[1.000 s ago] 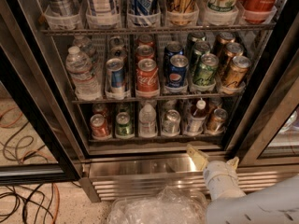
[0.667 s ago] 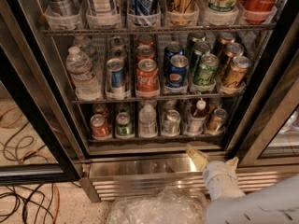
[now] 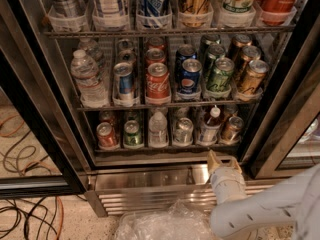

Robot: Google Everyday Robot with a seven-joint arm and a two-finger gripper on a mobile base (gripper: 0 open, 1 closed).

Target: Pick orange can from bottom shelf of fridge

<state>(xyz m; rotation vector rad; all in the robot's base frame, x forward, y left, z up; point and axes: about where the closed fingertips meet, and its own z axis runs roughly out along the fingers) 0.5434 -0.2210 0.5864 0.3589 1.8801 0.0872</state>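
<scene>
The fridge (image 3: 45, 109) stands open in front of me, with wire racks full of drinks. On the bottom shelf (image 3: 150, 148) the coppery-orange can (image 3: 232, 128) stands at the far right, beside a small bottle (image 3: 212, 125). My gripper (image 3: 224, 161) is just below and in front of the shelf's right end, a little left of the orange can, over the steel base ledge. Its tan fingers (image 3: 214, 160) are apart and hold nothing. The white arm (image 3: 260, 209) comes in from the lower right.
The bottom shelf also holds a red can (image 3: 106, 134), a green can (image 3: 132, 133), a water bottle (image 3: 158, 128) and a silver can (image 3: 183, 130). The black door frame (image 3: 285, 119) is close on the right. Crumpled clear plastic (image 3: 160, 224) and cables (image 3: 25, 209) lie on the floor.
</scene>
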